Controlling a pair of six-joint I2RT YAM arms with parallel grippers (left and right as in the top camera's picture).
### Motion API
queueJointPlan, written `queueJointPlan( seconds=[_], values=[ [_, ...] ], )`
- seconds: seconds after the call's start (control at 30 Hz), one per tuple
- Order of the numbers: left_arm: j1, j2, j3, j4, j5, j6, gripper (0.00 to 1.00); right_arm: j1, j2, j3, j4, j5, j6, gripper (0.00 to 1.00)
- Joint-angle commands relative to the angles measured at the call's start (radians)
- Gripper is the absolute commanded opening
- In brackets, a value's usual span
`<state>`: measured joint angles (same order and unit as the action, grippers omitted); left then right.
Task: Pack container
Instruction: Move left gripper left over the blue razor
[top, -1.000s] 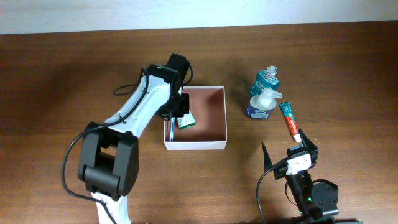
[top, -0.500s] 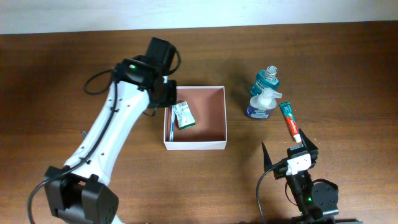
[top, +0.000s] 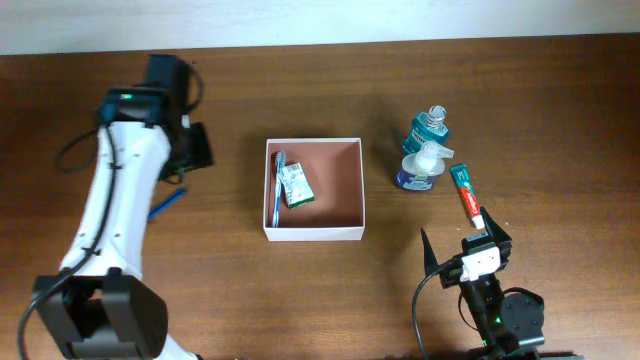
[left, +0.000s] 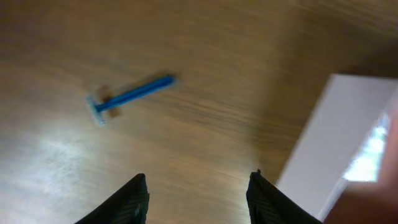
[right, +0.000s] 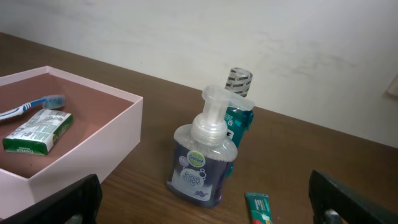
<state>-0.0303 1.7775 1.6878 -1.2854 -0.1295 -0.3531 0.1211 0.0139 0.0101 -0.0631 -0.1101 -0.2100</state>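
The step in hand looks to be fetching the blue razor (left: 130, 94), which lies on the surface left of the container (top: 313, 234). The left pincer (left: 198, 188), fingers apart and empty, should straddle the thin handle squarely and close low, since so flat a thing may skid. The right pincer (top: 462, 240) rests wide open and empty at the near right. The left wrist view is blurred and shows only one white corner of the container, and overhead the arm hides part of the razor.
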Motion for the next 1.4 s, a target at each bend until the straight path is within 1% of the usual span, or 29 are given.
queueJointPlan(
  seconds=[0.0,0.1,0.2,0.3,0.43,0.53,0.57,0.63,0.73,0.9,1.07,1.17,1.27,1.37],
  values=[
    [0.060,-0.007,-0.016,-0.010,-0.010,-0.024,0.53,-0.006,-0.010,-0.005,-0.005,-0.002,0.000,0.98],
    [0.113,-0.007,-0.056,-0.003,-0.010,-0.071,0.53,-0.006,-0.010,-0.005,-0.004,-0.002,0.000,0.98],
    [0.161,-0.007,-0.121,0.035,-0.010,-0.114,0.53,-0.006,-0.010,-0.005,-0.004,-0.002,0.000,0.98],
    [0.211,-0.007,-0.209,0.091,-0.010,-0.201,0.54,-0.006,-0.010,-0.005,-0.004,-0.002,0.000,0.98],
    [0.278,-0.007,-0.341,0.187,-0.010,-0.317,0.58,-0.006,-0.010,-0.005,-0.004,-0.002,0.000,0.98],
    [0.323,-0.007,-0.420,0.244,-0.006,-0.389,0.57,-0.006,-0.010,-0.005,-0.005,-0.002,0.000,0.98],
    [0.338,-0.007,-0.440,0.254,-0.005,-0.412,0.55,-0.006,-0.010,-0.005,-0.005,-0.002,0.000,0.98],
    [0.361,-0.007,-0.457,0.254,-0.006,-0.441,0.51,-0.006,-0.010,-0.005,-0.005,-0.002,0.000,0.98],
    [0.386,-0.007,-0.461,0.256,-0.006,-0.444,0.47,-0.006,-0.010,-0.005,-0.005,-0.002,0.000,0.98],
    [0.394,-0.007,-0.462,0.257,-0.006,-0.516,0.46,-0.006,-0.010,-0.005,-0.005,-0.002,0.000,0.98],
    [0.394,-0.007,-0.465,0.259,-0.006,-0.620,0.47,-0.006,-0.010,-0.005,-0.004,-0.002,0.000,0.98],
    [0.393,-0.007,-0.470,0.261,-0.005,-0.703,0.47,-0.006,-0.010,-0.005,-0.005,-0.002,0.000,0.98],
    [0.393,-0.007,-0.481,0.263,0.029,-0.777,0.48,-0.006,-0.010,-0.005,-0.005,-0.002,0.000,0.98],
    [0.393,-0.007,-0.502,0.307,0.093,-0.780,0.48,-0.006,-0.010,-0.005,-0.005,-0.002,0.000,0.98]
  ],
)
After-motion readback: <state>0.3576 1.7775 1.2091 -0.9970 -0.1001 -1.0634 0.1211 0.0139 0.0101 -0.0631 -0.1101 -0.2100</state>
